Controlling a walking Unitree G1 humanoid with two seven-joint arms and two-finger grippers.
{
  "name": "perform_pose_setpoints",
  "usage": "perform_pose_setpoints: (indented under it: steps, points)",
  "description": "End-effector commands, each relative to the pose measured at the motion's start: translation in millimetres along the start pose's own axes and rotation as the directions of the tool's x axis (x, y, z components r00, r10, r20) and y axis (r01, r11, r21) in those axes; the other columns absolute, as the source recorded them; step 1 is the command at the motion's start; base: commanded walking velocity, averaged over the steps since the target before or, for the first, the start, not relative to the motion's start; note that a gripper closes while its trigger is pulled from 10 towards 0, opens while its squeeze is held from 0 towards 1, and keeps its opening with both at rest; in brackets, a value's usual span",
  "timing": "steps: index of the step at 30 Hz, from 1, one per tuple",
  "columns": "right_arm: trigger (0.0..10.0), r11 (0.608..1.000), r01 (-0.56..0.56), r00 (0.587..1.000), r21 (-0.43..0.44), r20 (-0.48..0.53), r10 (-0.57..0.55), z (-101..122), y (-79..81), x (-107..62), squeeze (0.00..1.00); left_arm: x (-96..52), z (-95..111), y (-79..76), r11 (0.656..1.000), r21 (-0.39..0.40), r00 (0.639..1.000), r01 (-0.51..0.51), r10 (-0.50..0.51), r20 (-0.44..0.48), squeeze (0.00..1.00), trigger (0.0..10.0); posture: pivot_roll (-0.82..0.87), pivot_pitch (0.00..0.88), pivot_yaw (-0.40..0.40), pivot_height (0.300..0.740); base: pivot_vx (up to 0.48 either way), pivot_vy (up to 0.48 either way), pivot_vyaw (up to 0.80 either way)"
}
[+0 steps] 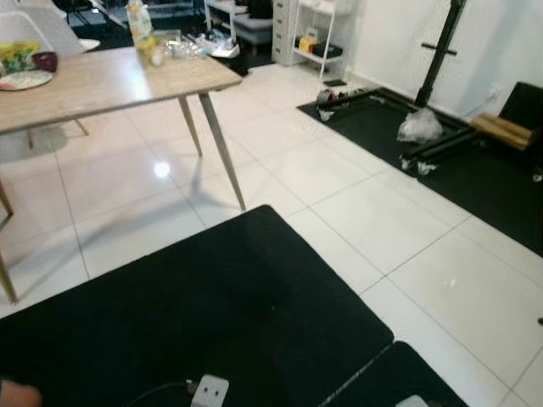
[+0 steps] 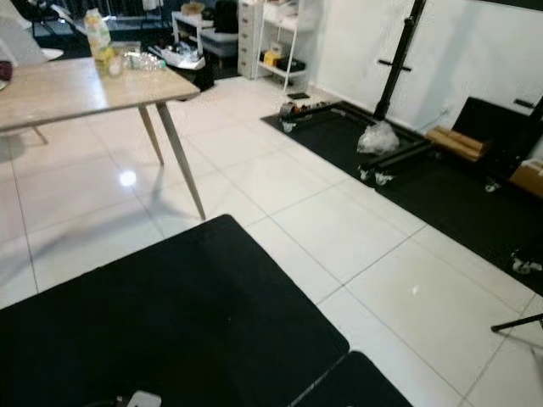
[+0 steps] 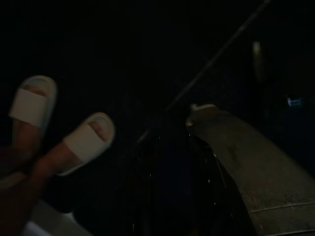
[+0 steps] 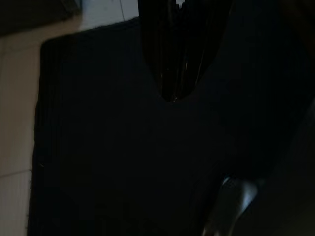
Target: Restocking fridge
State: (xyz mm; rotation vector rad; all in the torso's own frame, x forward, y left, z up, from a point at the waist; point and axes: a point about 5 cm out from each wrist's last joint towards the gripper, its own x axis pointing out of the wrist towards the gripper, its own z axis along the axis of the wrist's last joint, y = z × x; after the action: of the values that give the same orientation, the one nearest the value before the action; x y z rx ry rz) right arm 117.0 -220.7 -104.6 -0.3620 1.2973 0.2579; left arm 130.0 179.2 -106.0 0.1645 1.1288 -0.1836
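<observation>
1. Head camera looks down at a white tiled floor [image 1: 356,212] with a big black mat [image 1: 195,322] right below. No fridge or groceries for it that I can pick out, so I can't place the task's thing.
2. Off to the robot's left there's a light wood tabletop [image 1: 102,80] on slanted legs. A plate [image 1: 24,80] and a dark bowl [image 1: 44,61] sit at its far left, and a yellowish bag [image 1: 140,25] stands at the back edge beside some clear containers [image 1: 182,47].
3. A white part of the robot's arm with a cable shows over the mat at the bottom edge.
4. Over on the right is another dark mat with a black stand [image 2: 394,59], a crumpled plastic bag [image 2: 377,136] at its base and a cardboard box [image 2: 454,142] near the wall. White shelving [image 2: 284,34] stands at the back.
5. Left wrist view is really dark: 2 feet in white slides [image 3: 86,142] stand on the dark mat, a person's. The left pincer [image 3: 167,187] is barely a shadow, can't tell if it's released or clenched.
6. Right wrist view: the right pincer [image 4: 172,93] hangs over the black mat, its fingers come together to 1 point, clenched on nothing.
</observation>
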Motion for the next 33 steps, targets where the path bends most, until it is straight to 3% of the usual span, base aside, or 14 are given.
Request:
perform_pose_setpoints:
  steps: [1, 22, 29, 33]
  points:
    - [10.0, 1.000, 0.008, 1.000, 0.002, 0.019, -0.008, 6.7, -3.5, -0.4, 0.00, -1.0, -11.2, -4.2, 1.000, 0.004, 0.999, 0.014, -0.014, -0.043, 0.00, 10.0, 0.02, 0.000, -0.034, 0.740, 0.390, 0.000, 0.00]
    - [10.0, 1.000, -0.010, 1.000, 0.015, 0.029, 0.010, 7.3, -2.0, -0.3, 0.00, -1.1, -11.1, -4.1, 1.000, -0.004, 0.999, 0.013, -0.013, -0.041, 0.00, 10.0, 0.02, 0.000, -0.034, 0.740, 0.392, 0.000, 0.00]
    - [10.0, 0.999, -0.022, 0.999, 0.040, 0.036, 0.021, 7.3, -1.2, -0.3, 0.00, -1.0, -10.9, -4.1, 1.000, -0.001, 0.999, 0.012, -0.012, -0.041, 0.00, 10.0, 0.02, 0.000, -0.035, 0.740, 0.394, 0.000, 0.69]
    - [10.0, 0.999, -0.004, 0.999, 0.044, 0.037, 0.003, 7.1, -2.5, -0.3, 0.00, -1.0, -10.8, -4.3, 1.000, -0.004, 0.999, 0.011, -0.012, -0.040, 0.00, 10.0, 0.02, 0.000, -0.036, 0.740, 0.390, 0.000, 0.00]
